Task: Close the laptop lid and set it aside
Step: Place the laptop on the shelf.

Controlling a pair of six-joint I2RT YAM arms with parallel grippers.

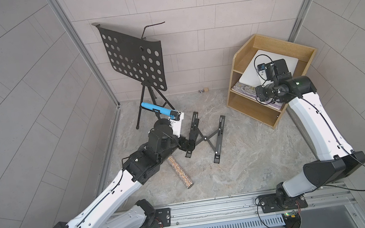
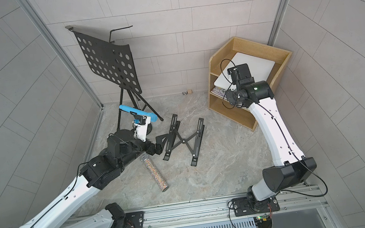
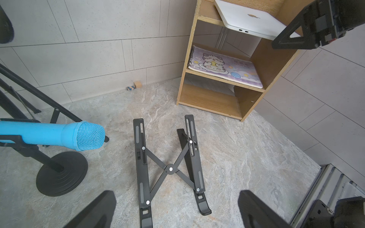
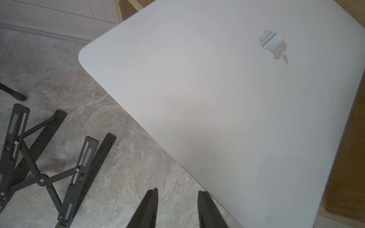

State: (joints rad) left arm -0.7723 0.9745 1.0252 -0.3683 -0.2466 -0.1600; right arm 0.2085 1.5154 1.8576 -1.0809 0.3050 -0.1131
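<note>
The silver-white laptop [image 1: 290,64] [image 2: 261,63] [image 3: 248,17] lies on the top level of the wooden shelf [image 1: 248,108], one corner jutting out past the front. Its lid [image 4: 217,98] is down flat, apple logo [image 4: 273,44] facing up. My right gripper [image 4: 177,191] hovers at the laptop's overhanging front edge, open, jaws a little apart with only floor between them. One of its fingers [image 3: 286,38] shows in the left wrist view, just off the laptop's edge. My left gripper [image 3: 176,194] [image 1: 186,144] is wide open and empty, high above the black folding stand [image 3: 169,167].
A purple cat notebook [image 3: 223,67] lies on the shelf's middle level. A blue microphone [image 3: 59,136] on a round-based holder and a black music stand [image 1: 134,59] are at the back left. A glitter tube [image 1: 180,172] lies on the table beside the left arm. A small wooden block [image 3: 137,84] sits at the back wall.
</note>
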